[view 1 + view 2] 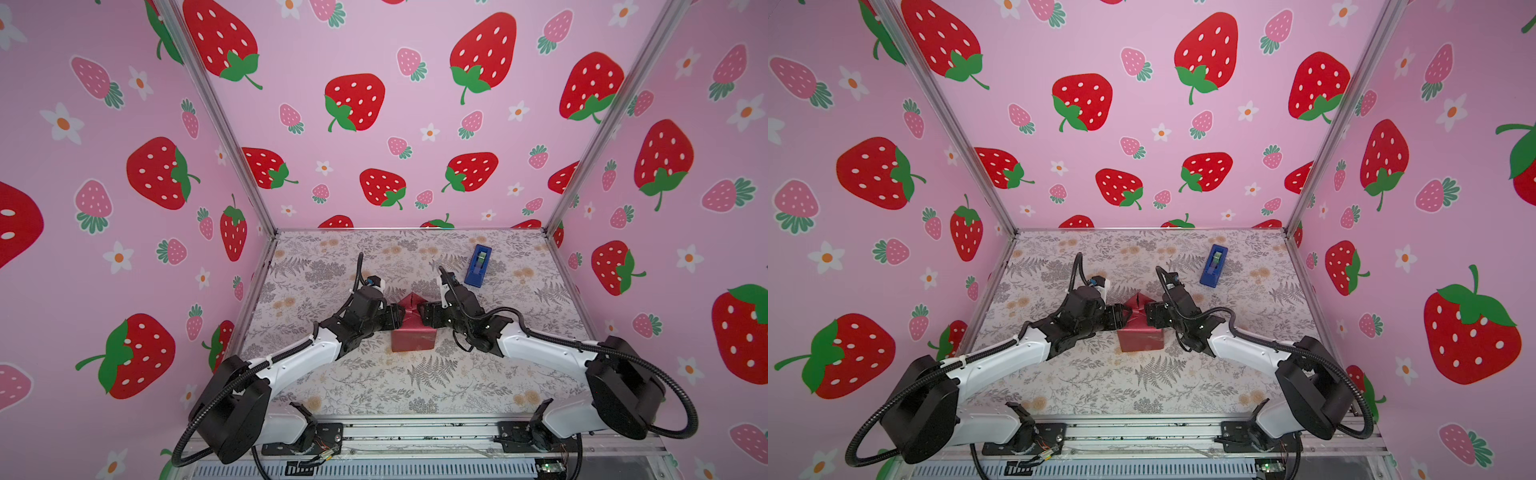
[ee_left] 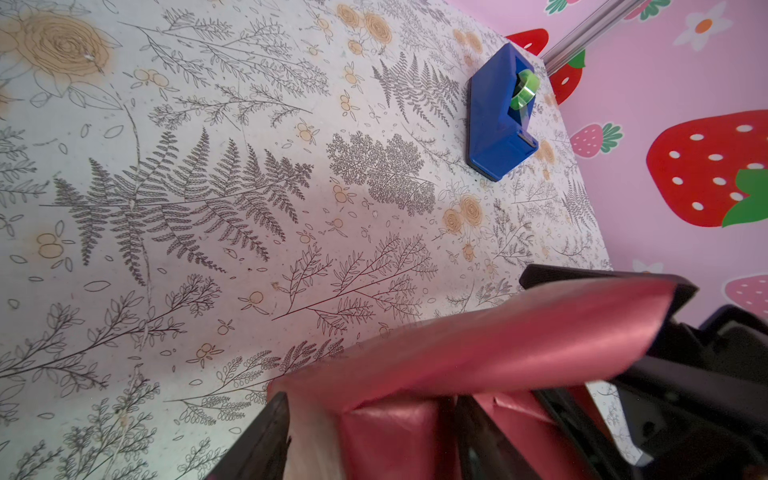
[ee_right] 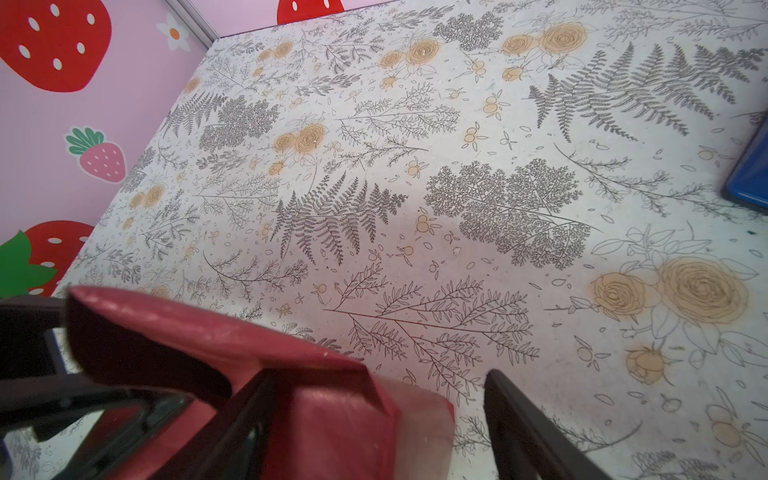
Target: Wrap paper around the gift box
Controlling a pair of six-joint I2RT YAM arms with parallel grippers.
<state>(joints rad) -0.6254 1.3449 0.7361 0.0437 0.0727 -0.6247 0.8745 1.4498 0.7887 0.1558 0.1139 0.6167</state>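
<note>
A: Quick pass. Where's the gift box?

B: Centre of both top views, on the table (image 1: 415, 386). The box itself doesn't show, because the paper (image 1: 412, 341) covers every face I can see.

A: Progress?

B: Far along, I'd judge. The near face looks wrapped and smooth, but the paper on top is still creased and loose. Also left is the flap (image 1: 411, 300) at the far end, which stands up in a peak and isn't folded down. There's also no tape visible on any seam (the tape dispenser (image 1: 478, 266) sits well apart, upper right of the table).

A: Grippers?

B: Both meet at that flap.
- The left gripper (image 1: 400, 312) comes in from the left of the frame, the right gripper (image 1: 422, 312) from the right.
- In the right wrist view the fingers (image 3: 523, 424) are spread. Bare table shows between one finger and the paper, so they pinch nothing.
- In the left wrist view the fingers (image 2: 266, 440) are apart with red paper filling the gap. Whether they squeeze it or just straddle it, I cannot tell.

A: Hidden stuff?

B: The far end face is blocked by both grippers, and the underside can't be seen at all. The wrist views cut the fingers off at the bottom edge, and the paper there is blurred. Seam lines are too small to make out from the top.
</note>
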